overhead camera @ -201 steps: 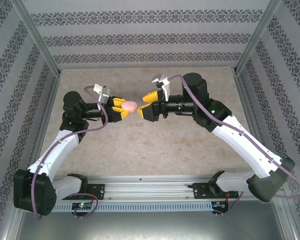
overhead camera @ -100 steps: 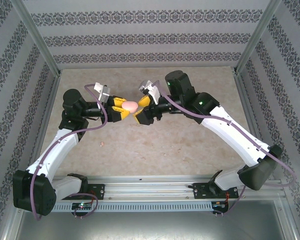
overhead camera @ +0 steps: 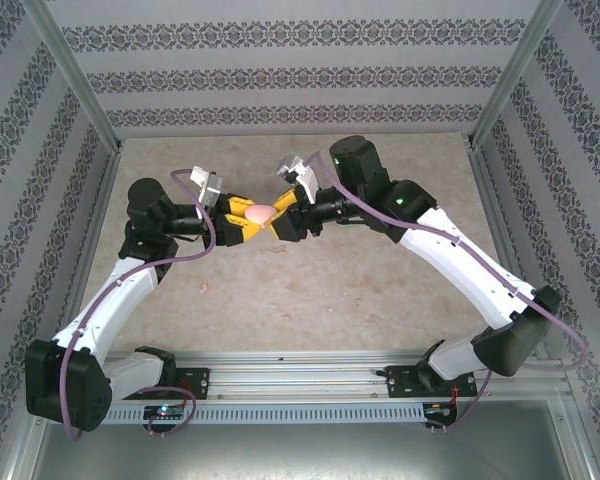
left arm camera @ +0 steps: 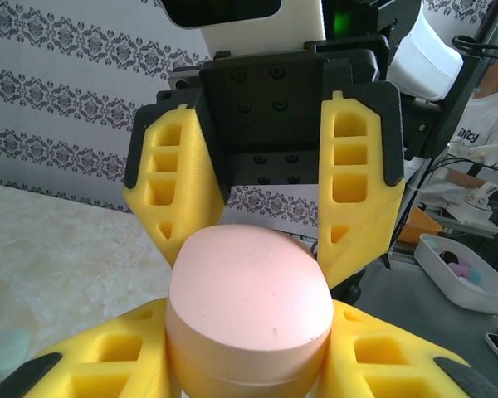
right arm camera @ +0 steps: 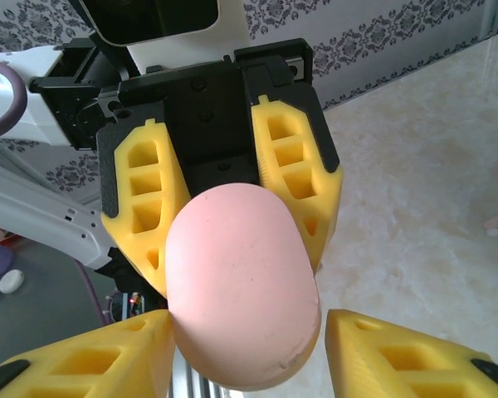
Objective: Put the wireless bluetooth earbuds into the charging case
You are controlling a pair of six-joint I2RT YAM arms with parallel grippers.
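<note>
- Pale pink earbud (overhead camera: 205,288): tiny pebble, loose on the table (overhead camera: 380,290) near the left arm, well apart from the case.
- Left gripper (overhead camera: 250,221): clenched on the pink charging case (overhead camera: 261,212), a smooth closed oval held off the table.
- Right gripper (overhead camera: 280,216): jaws flank the case's other end; grip cannot be told.
- Left wrist view adds a mint oval (left arm camera: 7,352) lying on the table.
- Right wrist view shows the earbud at far right.

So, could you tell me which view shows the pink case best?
Left wrist: the case is close, with lid and seam visible. Right wrist shows its rounded shell; top, a small pink spot.
</note>
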